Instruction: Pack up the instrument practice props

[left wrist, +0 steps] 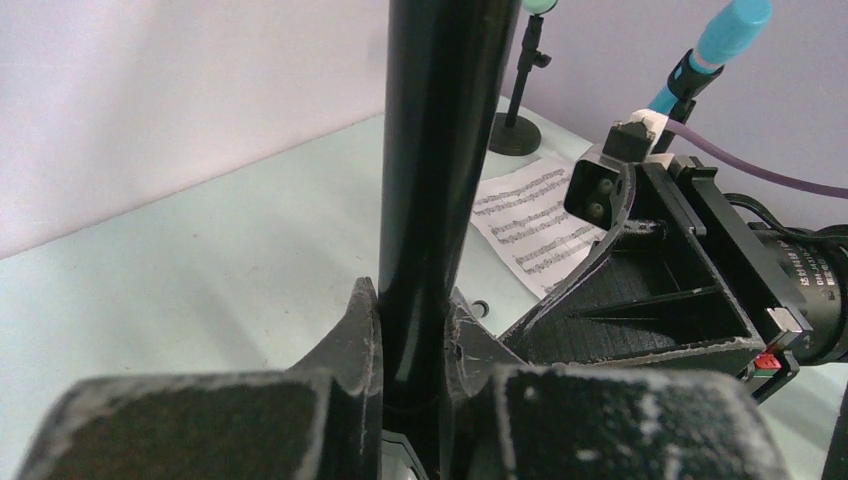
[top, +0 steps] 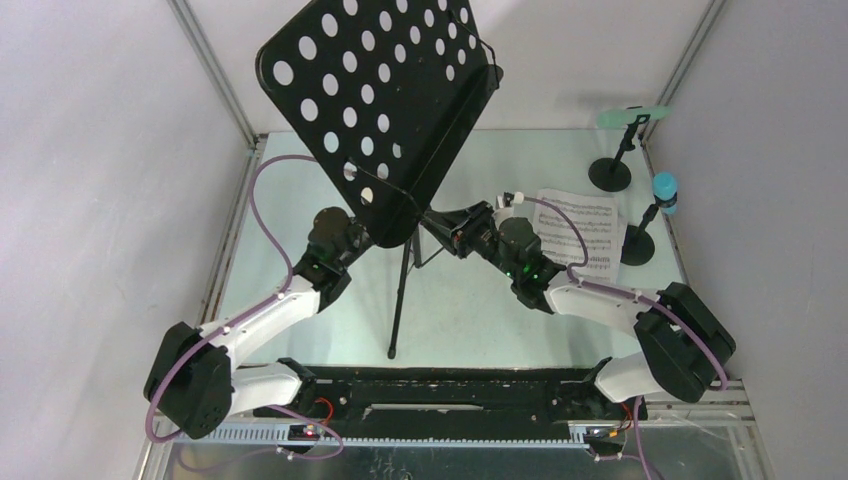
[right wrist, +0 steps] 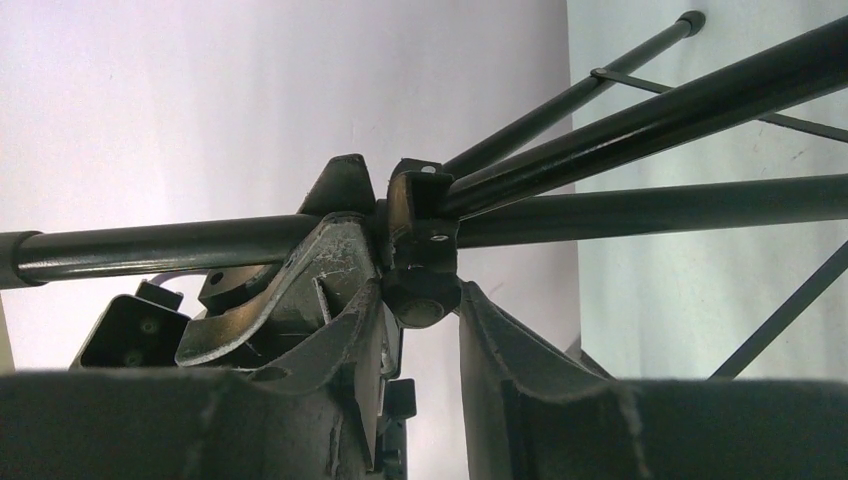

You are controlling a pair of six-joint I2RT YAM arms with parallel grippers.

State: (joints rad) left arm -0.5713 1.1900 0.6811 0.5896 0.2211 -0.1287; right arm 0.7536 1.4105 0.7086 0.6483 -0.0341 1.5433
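The black music rack (top: 380,100) stands mid-table, its perforated desk tilted over both wrists. My left gripper (left wrist: 415,330) is shut on the rack's upright pole (left wrist: 432,160); in the top view the desk hides its fingers. From the right, my right gripper (right wrist: 420,285) has its fingertips against both sides of the knob on the leg hub (right wrist: 422,300). A white sheet-music page (top: 578,230) lies flat at the right. The mint-green microphone (top: 632,117) and the blue microphone (top: 665,192) each sit on a small black round-based holder (top: 610,175) (top: 637,245).
The tripod legs (top: 400,300) spread toward the near edge between the arms. Enclosure walls and frame posts (top: 215,70) stand close on the left, right and back. The right gripper body (left wrist: 650,270) crowds the pole in the left wrist view.
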